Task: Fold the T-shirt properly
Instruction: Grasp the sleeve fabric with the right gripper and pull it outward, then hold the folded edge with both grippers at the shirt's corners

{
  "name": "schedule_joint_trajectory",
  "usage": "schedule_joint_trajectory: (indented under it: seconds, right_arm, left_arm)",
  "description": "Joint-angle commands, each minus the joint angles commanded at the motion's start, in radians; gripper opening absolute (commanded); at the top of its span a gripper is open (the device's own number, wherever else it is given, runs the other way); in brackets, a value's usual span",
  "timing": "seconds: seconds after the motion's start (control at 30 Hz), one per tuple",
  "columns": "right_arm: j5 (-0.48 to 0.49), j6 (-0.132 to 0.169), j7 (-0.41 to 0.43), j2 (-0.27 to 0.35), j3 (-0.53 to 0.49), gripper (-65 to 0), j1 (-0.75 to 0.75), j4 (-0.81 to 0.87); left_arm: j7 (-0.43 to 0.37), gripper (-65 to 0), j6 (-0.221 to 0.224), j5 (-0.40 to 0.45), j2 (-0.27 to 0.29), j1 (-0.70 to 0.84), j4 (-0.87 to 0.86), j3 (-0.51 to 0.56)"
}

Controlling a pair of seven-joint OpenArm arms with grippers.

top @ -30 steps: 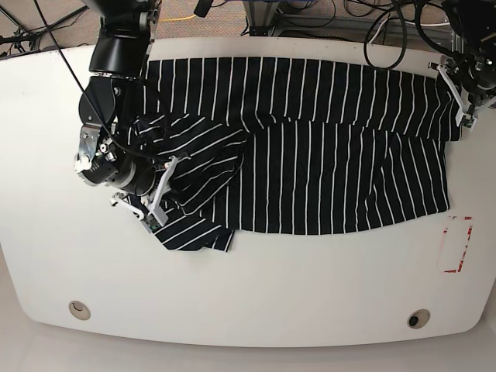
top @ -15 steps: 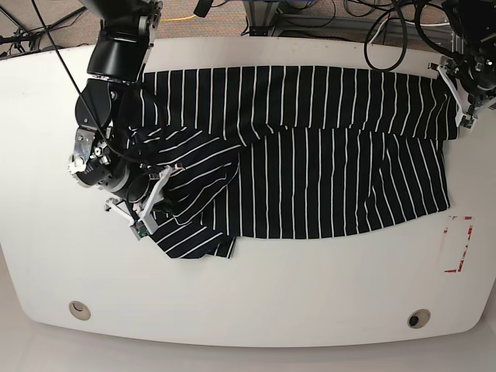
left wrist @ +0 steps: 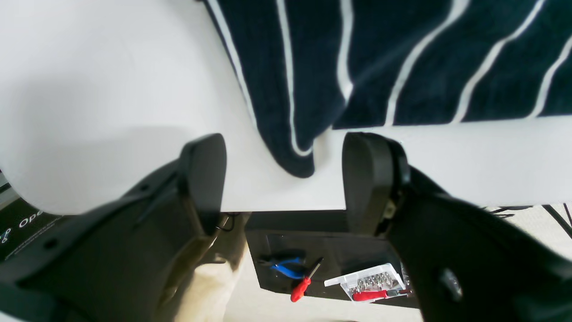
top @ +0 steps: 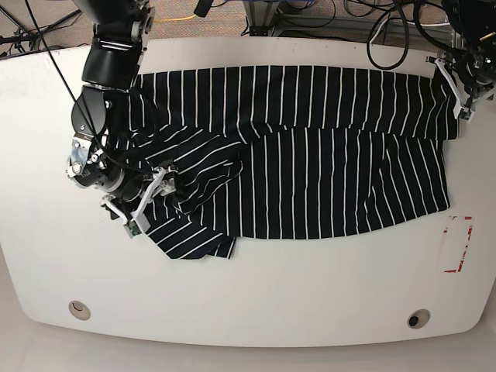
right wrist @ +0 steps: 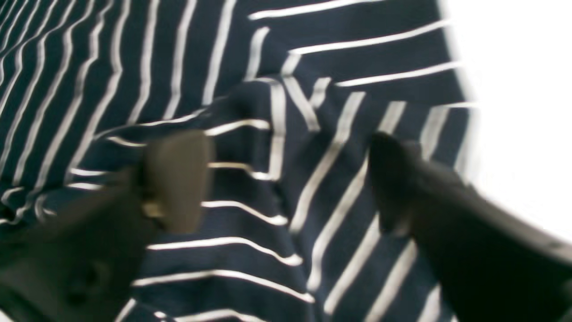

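The T-shirt [top: 310, 155] is dark navy with thin white stripes and lies spread across the white table [top: 271, 294], with its left part bunched and folded over. My right gripper [top: 143, 203] is open over that bunched fabric. In the blurred right wrist view its fingers straddle a wrinkled fold [right wrist: 286, 134], and the gripper [right wrist: 286, 183] holds nothing. My left gripper [top: 459, 97] is open at the shirt's far right corner. In the left wrist view a rounded shirt corner [left wrist: 295, 156] lies between the open fingertips of that gripper [left wrist: 286, 181], near the table edge.
A red-marked label [top: 456, 244] lies on the table at the right. Two round holes [top: 77, 309] [top: 418, 318] sit near the front edge. Cables run behind the table. Below the table edge a black shelf holds hand tools [left wrist: 313, 277].
My right gripper has moved left and slightly toward the front, and the bunched fabric has shifted slightly toward the front. My left gripper has moved slightly toward the back at the shirt's right corner.
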Motion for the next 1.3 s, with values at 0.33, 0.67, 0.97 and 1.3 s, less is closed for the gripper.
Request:
schedule_joint_trajectory:
  seconds: [0.33, 0.67, 0.97, 1.3]
  right_arm:
    - [0.000, 0.000, -0.127, 0.057, 0.180, -4.6, -0.166, 0.218]
    - [0.003, 0.000, -0.183, 0.048, 0.365, -4.6, -0.439, 0.327]
    - [0.005, 0.000, -0.167, 0.018, 0.361, -18.1, -0.494, 0.265]
    - [0.005, 0.000, -0.130, 0.028, 0.359, -53.7, -0.502, 0.176]
  left_arm:
    - [-0.002, -27.2, 0.000, 0.002, 0.031, -0.046, 0.061, -0.003]
    - [-0.014, -27.2, 0.000, 0.006, 0.091, -0.112, 0.052, -0.052]
    - [-0.169, -46.8, 0.000, 0.014, 0.124, -0.110, -0.021, -0.046]
    - [-0.181, -55.6, 0.000, 0.120, 0.123, -0.072, -0.084, -0.052]
